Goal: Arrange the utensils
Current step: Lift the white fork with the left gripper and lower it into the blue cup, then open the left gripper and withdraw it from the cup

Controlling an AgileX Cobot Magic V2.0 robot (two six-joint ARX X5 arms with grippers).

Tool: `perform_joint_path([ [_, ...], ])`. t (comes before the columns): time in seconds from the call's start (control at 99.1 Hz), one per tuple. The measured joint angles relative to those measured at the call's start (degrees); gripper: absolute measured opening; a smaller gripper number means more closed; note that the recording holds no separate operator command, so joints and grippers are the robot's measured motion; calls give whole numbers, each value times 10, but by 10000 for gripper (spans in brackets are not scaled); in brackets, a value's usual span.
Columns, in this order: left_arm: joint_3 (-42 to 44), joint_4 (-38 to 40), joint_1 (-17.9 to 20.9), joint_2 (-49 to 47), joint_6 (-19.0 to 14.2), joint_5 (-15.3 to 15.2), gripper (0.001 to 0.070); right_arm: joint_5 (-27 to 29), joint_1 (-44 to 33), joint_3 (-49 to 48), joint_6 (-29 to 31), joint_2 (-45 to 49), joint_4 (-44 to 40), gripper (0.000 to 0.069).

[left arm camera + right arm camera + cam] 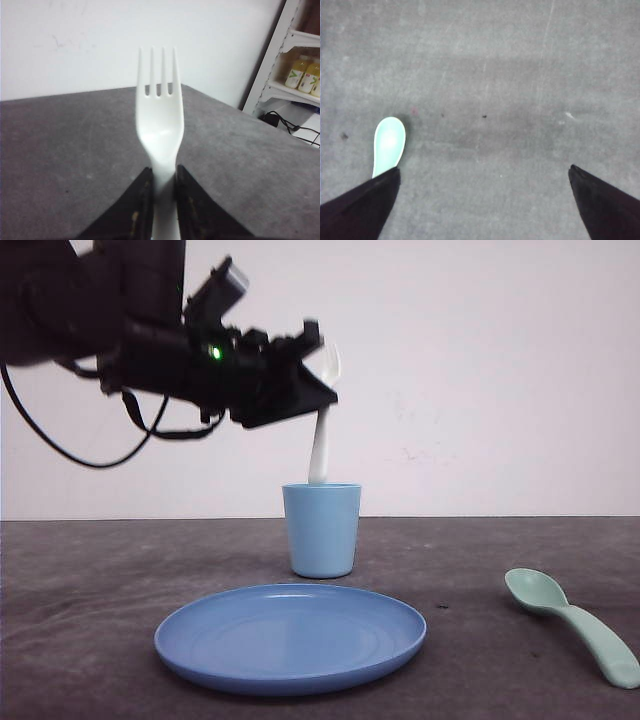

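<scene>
Front, left-wrist and right-wrist views of a utensil-sorting step. The left claw (318, 370) was clamped on the handle of the white fork (322, 430), tines upward, and held it above the light blue cup (322, 528); the lower end of the handle appeared to reach the cup's rim, though whether it had entered could not be told from this angle. In the left-wrist view the fingers (142, 210) pinched the fork (160, 125) squarely on both sides of its neck. The green spoon (570, 620) lay on the dark surface (80, 580) toward the right, well apart from the cup and from the blue plate (290, 635) in front of it. The right claw (482, 200) hung above the surface with its fingers spread wide, the spoon's bowl (388, 145) just beside one finger. To finish the step well, the handle should be lowered straight into the cup's centre and released only once it is well inside; a tilted entry could catch the rim and tip the light cup.
</scene>
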Motion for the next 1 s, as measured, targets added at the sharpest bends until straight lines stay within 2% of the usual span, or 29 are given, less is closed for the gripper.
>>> perform_joint_path([
  [0.282,0,9,0,56,30,0,43,0,0,0,0,0,-9,680],
  [0.555,0,10,-2,59,42,0,46,0,0,0,0,0,-11,680],
  [0.615,0,10,-2,59,42,0,76,0,0,0,0,0,-11,680],
  [0.777,0,11,-2,59,41,0,213,0,0,0,0,0,-12,680],
  [0.908,0,3,-2,52,25,0,237,0,0,0,0,0,-11,680],
  [0.999,0,-23,-1,14,10,0,240,0,0,0,0,0,-9,680],
])
